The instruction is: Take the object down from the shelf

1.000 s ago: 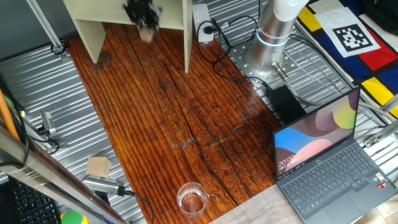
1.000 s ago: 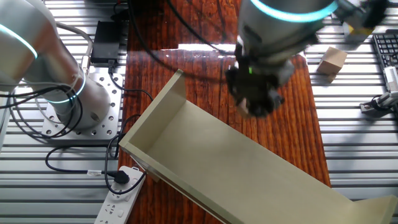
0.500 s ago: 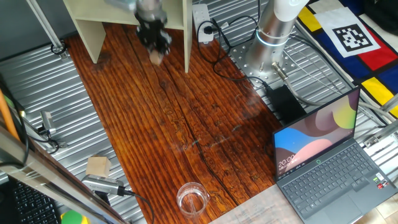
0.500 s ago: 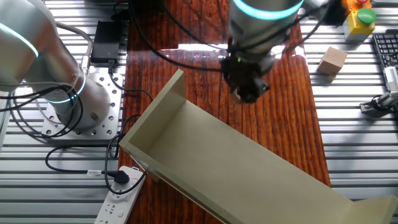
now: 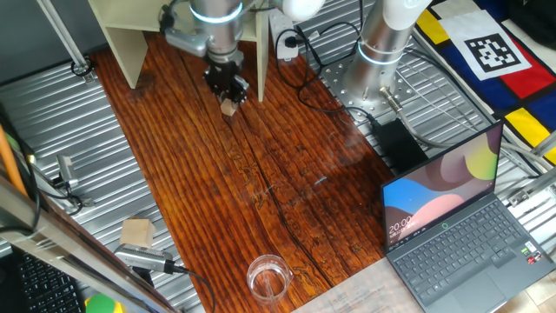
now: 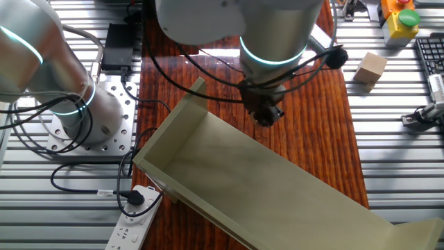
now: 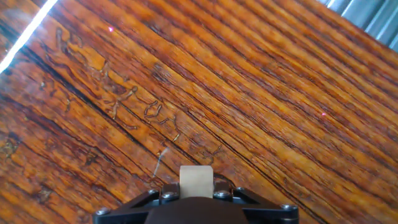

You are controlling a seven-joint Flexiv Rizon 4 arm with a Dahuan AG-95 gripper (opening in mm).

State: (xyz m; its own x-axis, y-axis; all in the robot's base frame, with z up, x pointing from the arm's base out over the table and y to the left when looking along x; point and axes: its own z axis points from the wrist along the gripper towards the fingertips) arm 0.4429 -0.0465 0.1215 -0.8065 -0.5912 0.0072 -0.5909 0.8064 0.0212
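Observation:
The tiny light-tan wooden cube (image 5: pixel 228 107) is held between my gripper's fingers, just in front of the cream-beige shelf (image 5: pixel 130 35) and a little above the wooden tabletop. My gripper (image 5: pixel 228 97) is shut on it. In the hand view the cube (image 7: pixel 196 182) sits between the two dark fingers at the bottom edge, with wood grain below. In the other fixed view the gripper (image 6: pixel 264 114) hangs beside the shelf's long board (image 6: pixel 263 187); the cube is hidden there by the hand.
A larger pale wooden block (image 5: pixel 137 232) and a glass (image 5: pixel 268 276) stand near the front edge. An open laptop (image 5: pixel 452 217) is at the right. A power strip (image 5: pixel 282 30) and cables lie to the right of the shelf's right upright.
My gripper has come down in front of the shelf board with the cube, moving forward and down toward the tabletop.

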